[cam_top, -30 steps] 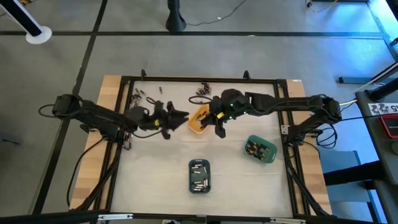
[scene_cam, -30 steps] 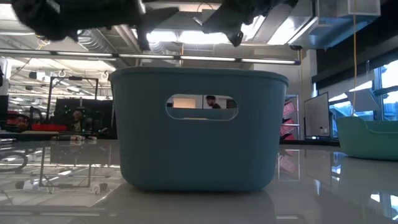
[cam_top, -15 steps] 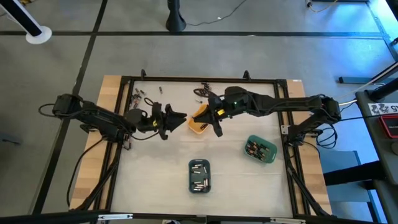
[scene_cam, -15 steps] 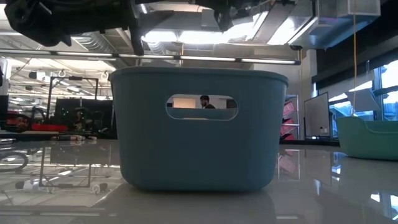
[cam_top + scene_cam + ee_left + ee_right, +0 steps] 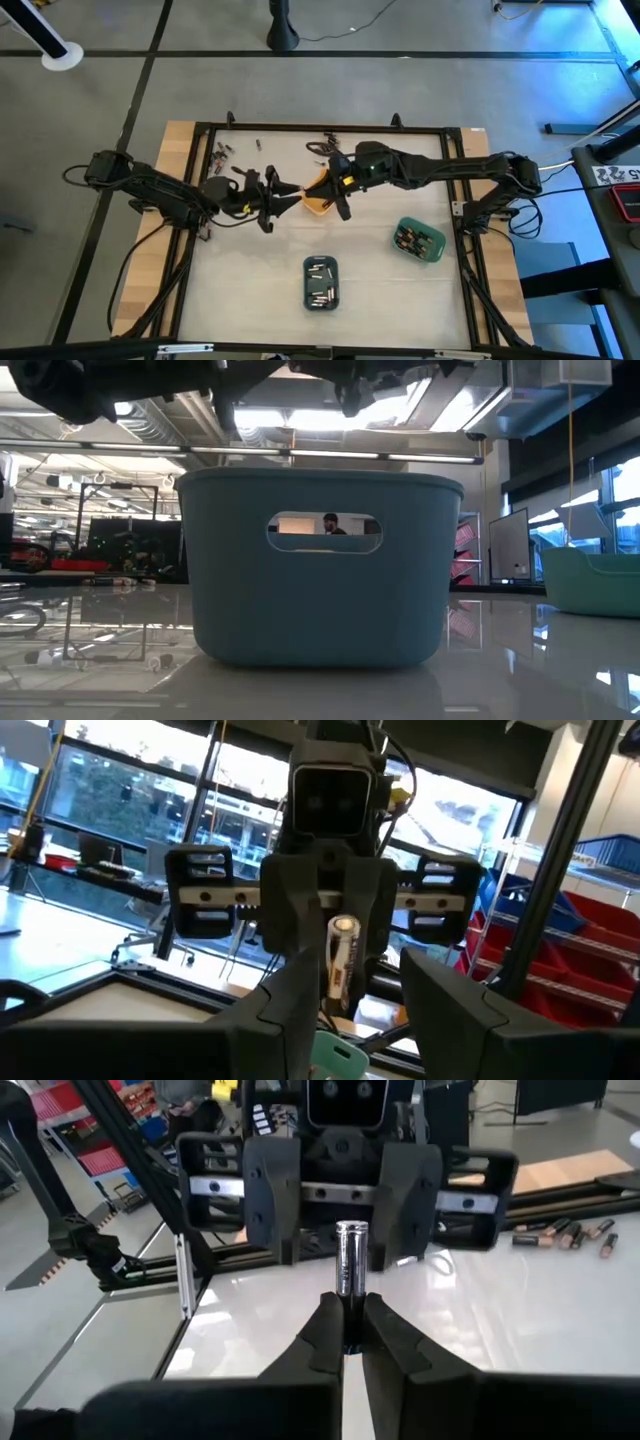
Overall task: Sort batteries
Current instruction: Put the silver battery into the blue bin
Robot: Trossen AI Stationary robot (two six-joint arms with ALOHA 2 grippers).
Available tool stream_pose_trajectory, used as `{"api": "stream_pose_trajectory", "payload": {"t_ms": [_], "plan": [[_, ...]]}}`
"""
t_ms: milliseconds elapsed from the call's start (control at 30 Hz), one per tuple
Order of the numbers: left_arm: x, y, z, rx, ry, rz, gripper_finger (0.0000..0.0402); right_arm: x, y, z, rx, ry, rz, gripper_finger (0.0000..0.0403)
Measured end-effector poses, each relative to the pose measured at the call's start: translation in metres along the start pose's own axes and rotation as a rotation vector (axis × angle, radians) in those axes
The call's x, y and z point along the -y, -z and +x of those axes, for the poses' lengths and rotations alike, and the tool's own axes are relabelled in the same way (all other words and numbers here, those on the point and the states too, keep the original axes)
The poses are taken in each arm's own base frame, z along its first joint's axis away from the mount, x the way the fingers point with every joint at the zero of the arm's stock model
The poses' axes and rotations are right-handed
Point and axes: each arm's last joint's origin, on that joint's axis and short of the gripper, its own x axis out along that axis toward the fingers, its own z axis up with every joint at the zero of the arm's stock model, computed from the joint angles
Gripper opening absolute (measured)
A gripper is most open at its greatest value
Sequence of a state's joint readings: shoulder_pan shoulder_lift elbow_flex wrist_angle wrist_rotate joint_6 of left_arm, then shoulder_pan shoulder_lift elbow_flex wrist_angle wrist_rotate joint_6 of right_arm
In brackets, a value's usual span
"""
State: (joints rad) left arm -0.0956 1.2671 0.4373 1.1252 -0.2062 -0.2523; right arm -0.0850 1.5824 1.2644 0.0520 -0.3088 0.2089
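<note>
A silvery battery [image 5: 350, 1255] with a reddish label [image 5: 343, 955] is held about level in the air over the table's middle, with my right gripper [image 5: 347, 1308] shut on it. That gripper [image 5: 333, 192] hovers by the orange tray [image 5: 318, 203]. My left gripper [image 5: 290, 190] faces it from the table's left. It is open, and its fingers [image 5: 295, 1005] frame the battery in the left wrist view. Whether the battery is between them I cannot tell. More batteries [image 5: 325, 145] lie loose at the far edge. My right gripper pinches the battery's right end [image 5: 350, 1288] between its two fingertips. The fingers come about level from the table's right and lie in line with the battery. The battery sticks out about level beyond the fingers, lifted clear of the table.
A slate-blue tray [image 5: 320, 283] with batteries sits near the front edge, and it fills the low view [image 5: 320, 560]. A green tray [image 5: 420, 240] with batteries sits at the right. More loose batteries [image 5: 222, 153] lie far left. A black frame [image 5: 330, 127] rims the table.
My right gripper has carried the battery a little toward the table's left, closer to my left gripper, and has tipped nearer to level. My left gripper has rolled slightly about its own axis and stays open.
</note>
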Motion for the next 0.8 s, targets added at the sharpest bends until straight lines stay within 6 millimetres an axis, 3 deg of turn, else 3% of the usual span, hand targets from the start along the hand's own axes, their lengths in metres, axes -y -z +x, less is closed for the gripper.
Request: {"api": "stream_pose_trajectory", "payload": {"t_ms": [800], "plan": [[-0.0065,0.0010,0.0009,-0.014,-0.046,-0.024,0.0131,0.0041,0.0052,0.0080,-0.005,0.011,0.002,0.0018]]}}
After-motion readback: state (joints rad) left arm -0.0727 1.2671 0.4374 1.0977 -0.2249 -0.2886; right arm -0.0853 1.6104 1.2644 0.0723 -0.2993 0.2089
